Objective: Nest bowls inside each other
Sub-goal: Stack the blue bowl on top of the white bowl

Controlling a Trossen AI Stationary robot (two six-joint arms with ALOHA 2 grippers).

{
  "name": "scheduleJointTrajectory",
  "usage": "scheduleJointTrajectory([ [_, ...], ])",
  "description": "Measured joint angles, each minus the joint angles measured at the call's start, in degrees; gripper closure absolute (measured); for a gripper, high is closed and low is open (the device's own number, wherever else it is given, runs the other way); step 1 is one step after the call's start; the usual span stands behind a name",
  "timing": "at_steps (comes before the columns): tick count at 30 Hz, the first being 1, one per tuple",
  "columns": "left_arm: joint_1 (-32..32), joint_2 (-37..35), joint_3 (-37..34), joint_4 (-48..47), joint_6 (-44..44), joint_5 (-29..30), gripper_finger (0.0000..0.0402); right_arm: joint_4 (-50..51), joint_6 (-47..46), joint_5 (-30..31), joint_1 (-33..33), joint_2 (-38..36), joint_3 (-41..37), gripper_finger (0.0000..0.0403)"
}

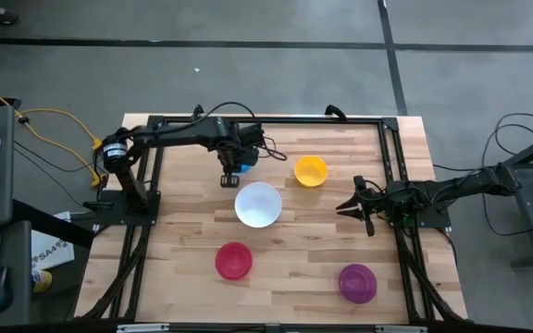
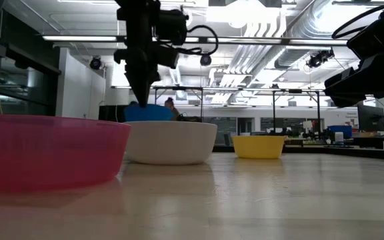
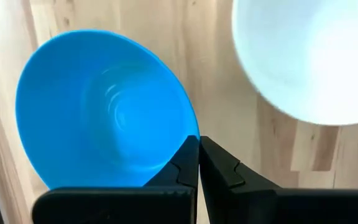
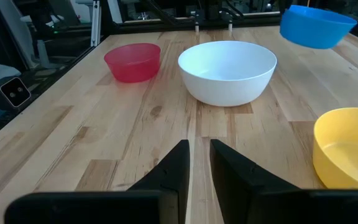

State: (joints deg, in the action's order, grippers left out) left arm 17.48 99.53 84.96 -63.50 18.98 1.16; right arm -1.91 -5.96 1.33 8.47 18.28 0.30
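my left hand (image 3: pixel 197 163) is clamped on the blue bowl's (image 3: pixel 104 112) rim, lifted beside the white bowl (image 1: pixel 258 204) mid-frame; my right hand (image 1: pixel 354 207), fingers slightly apart, waits at right.

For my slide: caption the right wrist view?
Left hand holds blue bowl aloft beside white bowl.

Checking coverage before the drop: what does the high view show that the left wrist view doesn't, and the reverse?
Only the high view shows the yellow bowl, red-pink bowl, purple bowl and the waiting right gripper at the table's right side. Only the left wrist view shows the left gripper shut on the blue bowl rim. Both show the white bowl beside the blue one.
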Motion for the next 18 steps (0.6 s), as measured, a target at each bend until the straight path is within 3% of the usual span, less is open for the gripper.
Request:
scheduleJointTrajectory([
  [18, -13.2, -0.1, 3.3, -1.0, -8.2, 9.5, 0.0401, 0.0, 0.0, 0.0, 0.0, 0.0, 0.0, 0.0346],
])
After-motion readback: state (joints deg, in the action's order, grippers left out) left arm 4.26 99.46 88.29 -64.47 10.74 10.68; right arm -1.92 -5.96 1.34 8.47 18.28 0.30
